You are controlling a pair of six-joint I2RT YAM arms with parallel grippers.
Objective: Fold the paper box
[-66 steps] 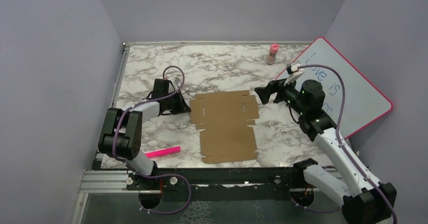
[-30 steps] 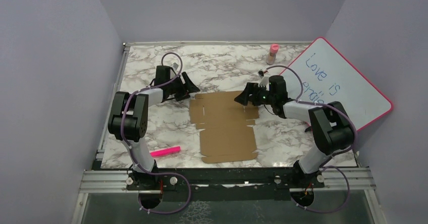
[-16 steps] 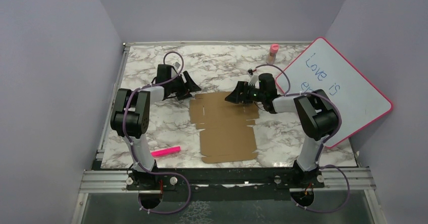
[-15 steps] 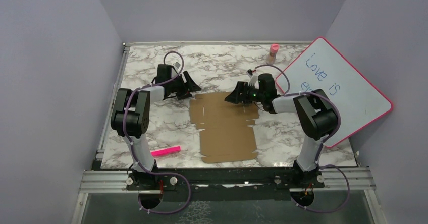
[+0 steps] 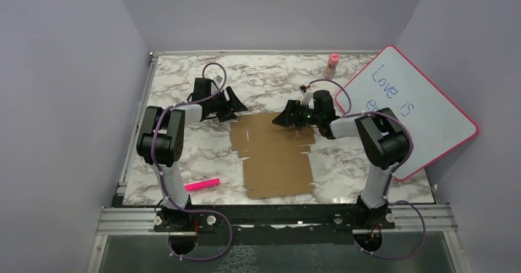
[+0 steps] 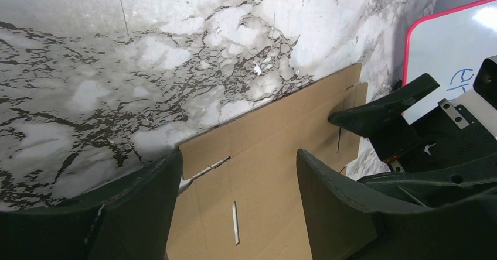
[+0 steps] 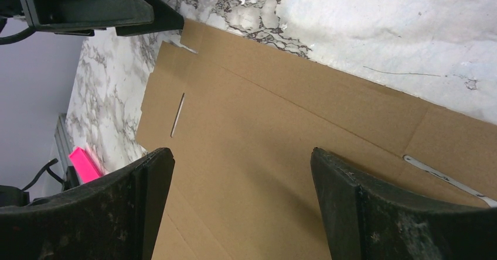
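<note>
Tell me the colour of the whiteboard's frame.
Pink. The whiteboard and its frame show best in the top external view.

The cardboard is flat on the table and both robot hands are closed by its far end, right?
Not closed, open: the left wrist view shows the left fingers spread apart, the right wrist view the right fingers too. The paper box does lie flat.

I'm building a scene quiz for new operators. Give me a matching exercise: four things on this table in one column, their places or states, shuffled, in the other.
Things:
1. paper box
2. pink marker
3. pink-capped bottle
4. whiteboard

Places:
A. lying by the near edge of the table, left side
B. propped at the right side, blue writing on it
C. flat and unfolded, mid-table
D. upright at the far edge

Pairs: 1-C, 2-A, 3-D, 4-B
</note>
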